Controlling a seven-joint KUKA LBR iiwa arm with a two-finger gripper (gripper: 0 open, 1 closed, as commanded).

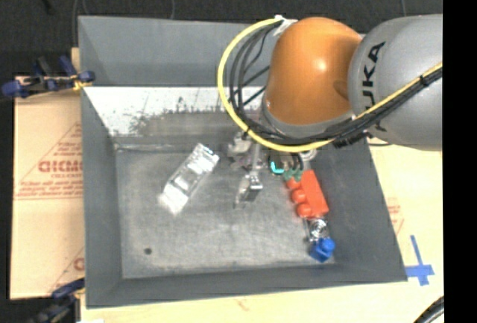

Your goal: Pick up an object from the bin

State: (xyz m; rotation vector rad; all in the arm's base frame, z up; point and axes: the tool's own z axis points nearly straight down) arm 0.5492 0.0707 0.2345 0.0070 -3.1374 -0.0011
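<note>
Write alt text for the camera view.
The arm's tool hangs over bare floor near the middle of a grey metal bin. A clear plastic packet lies on the view's left of it; a red block and a small blue piece lie on its right.

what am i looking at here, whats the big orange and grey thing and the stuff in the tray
That is a robot arm, grey with an orange cover, reaching from the right over a grey metal bin. One camera looks down from above, slightly to one side. Its end effector, the grasping part, hangs low over the bare middle of the bin floor. Left of it lies a clear plastic packet; right of it a red toy with a small blue piece beyond. Whether it holds anything I cannot tell.
</note>
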